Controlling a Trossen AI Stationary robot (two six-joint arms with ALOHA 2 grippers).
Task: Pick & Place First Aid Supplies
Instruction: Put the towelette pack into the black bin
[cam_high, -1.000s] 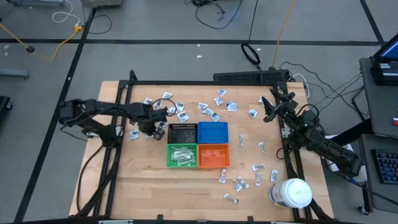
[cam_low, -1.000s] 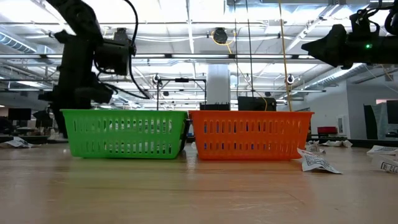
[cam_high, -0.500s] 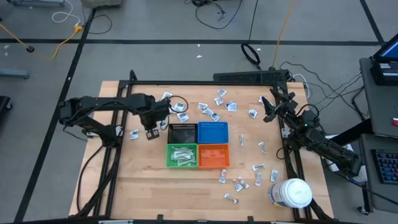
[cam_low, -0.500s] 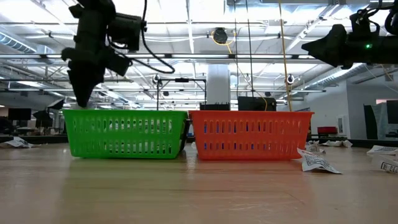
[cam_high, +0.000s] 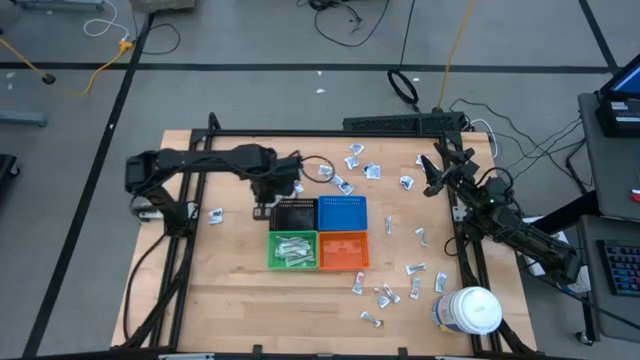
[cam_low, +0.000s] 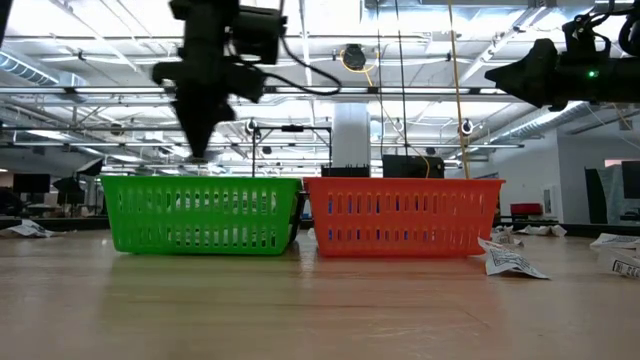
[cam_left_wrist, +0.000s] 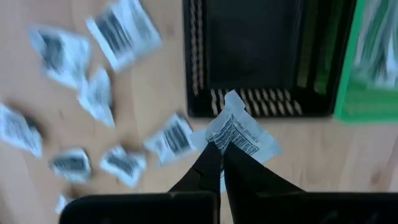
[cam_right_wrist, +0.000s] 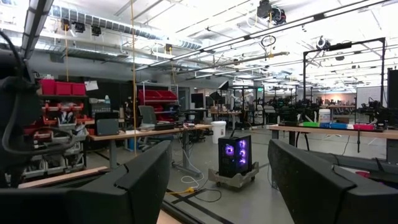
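Left gripper (cam_left_wrist: 219, 149) pinched shut on a white barcoded packet (cam_left_wrist: 239, 130), hanging just outside the near wall of the black bin (cam_left_wrist: 249, 56), above bare wood. Green bin (cam_high: 292, 250) beside it (already holding several packets). More packets (cam_left_wrist: 118, 34) scattered on the table (cam_high: 230, 290) near the black bin; others lying near the white jar (cam_high: 470, 310). Right gripper (cam_right_wrist: 217, 180) parked high at the table's far right edge, fingers spread wide, holding nothing, facing the room
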